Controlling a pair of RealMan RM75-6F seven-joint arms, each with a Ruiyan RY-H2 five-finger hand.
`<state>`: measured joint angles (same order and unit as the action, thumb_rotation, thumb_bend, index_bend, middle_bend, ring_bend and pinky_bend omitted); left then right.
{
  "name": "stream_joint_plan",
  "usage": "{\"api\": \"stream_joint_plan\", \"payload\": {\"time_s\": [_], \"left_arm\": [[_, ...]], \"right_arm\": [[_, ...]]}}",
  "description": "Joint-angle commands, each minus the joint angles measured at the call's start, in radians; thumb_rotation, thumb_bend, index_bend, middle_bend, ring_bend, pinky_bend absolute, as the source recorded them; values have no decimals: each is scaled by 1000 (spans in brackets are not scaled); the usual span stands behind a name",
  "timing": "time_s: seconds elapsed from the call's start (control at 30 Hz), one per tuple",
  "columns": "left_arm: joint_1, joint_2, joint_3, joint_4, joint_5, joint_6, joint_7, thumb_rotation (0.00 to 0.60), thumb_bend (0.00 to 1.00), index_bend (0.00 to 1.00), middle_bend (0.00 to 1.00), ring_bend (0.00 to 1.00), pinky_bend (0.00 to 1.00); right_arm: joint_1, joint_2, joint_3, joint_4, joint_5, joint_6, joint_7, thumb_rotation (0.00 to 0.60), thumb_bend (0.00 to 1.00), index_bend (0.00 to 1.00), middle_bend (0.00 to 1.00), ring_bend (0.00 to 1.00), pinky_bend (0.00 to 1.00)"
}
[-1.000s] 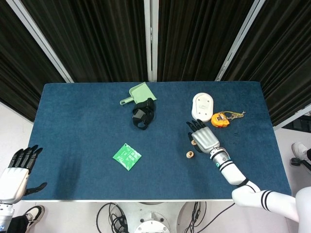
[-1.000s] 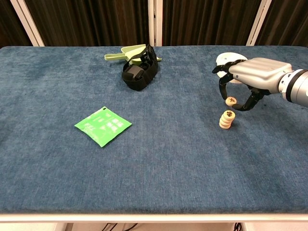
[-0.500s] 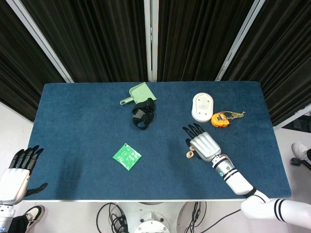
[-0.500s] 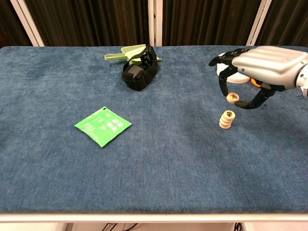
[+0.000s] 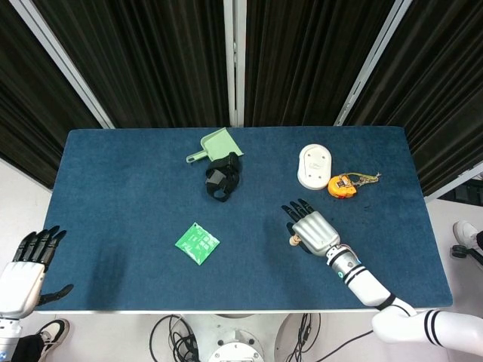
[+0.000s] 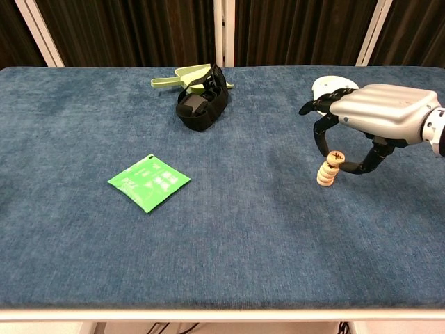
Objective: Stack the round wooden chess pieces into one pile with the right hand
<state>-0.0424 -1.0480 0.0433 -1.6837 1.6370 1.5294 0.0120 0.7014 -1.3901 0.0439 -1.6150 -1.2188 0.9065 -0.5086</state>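
Chess piece [image 6: 336,157] sat tilted, pinched between thumb and fingers just under the palm of the right hand [image 6: 368,115], directly above the upright pile [image 6: 325,174], still to be lowered and lined up before release.

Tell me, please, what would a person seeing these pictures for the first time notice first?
Most striking is the silver right hand at the right of the blue table, pinching a round wooden chess piece right above the small pile of chess pieces. Next comes the bright green packet lying flat at the centre-left. Towards the far edge, a black strap bundle lies against a pale green dustpan.
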Motion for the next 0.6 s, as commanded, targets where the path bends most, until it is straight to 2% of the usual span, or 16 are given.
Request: {"api": "stream_joint_plan", "payload": {"time_s": [0.03,0.3,0.6], "left_arm": [[0,0,0,1,1,0,0,600,60,0,0,0,0],[-2,-1,2,-1,2,-4,3,600,60,0,0,0,0],[1,1,1,-1,3,2,-2,600,60,0,0,0,0]], "right_arm": [[1,-2,-1,1,1,-1,0,600,290,559,72,0,0],[2,0,-6,-3,7,-1,-5,600,290,558,70,0,0],[5,1,-4,-7,6,-1,0,600,289,494,66,0,0]]}}
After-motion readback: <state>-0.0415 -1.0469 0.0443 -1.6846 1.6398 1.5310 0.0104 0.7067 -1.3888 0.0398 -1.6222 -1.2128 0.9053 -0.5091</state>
